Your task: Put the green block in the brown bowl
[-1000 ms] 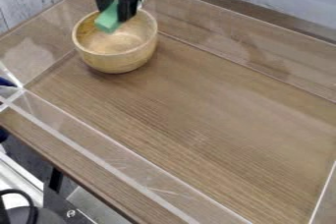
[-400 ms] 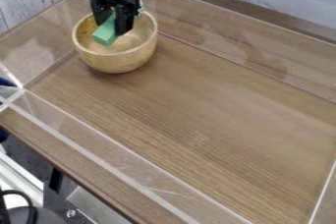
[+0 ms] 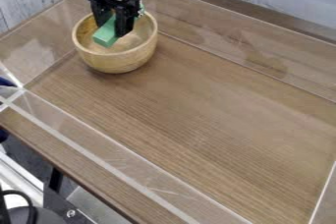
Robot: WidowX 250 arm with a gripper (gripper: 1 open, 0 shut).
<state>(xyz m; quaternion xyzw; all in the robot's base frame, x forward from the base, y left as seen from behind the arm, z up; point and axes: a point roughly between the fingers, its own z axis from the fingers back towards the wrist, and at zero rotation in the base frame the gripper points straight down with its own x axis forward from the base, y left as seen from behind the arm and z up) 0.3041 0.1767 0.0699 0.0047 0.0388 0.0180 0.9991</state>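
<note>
Mint-green rectangular block (image 3: 104, 33) clamped in black gripper (image 3: 113, 29) jaws; we note it low inside round tan wooden bowl (image 3: 116, 61) on wood-grain table (image 3: 197, 120).

The tabletop (image 3: 197, 120) is bare and open over most of its area. Clear low walls (image 3: 79, 144) stand around its edges. In the far left corner, the brown bowl (image 3: 116, 46) and the pincer (image 3: 113, 27) above it block passage.

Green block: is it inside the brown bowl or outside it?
Inside: the green block sits within the brown bowl's rim, between the gripper's fingers.
</note>
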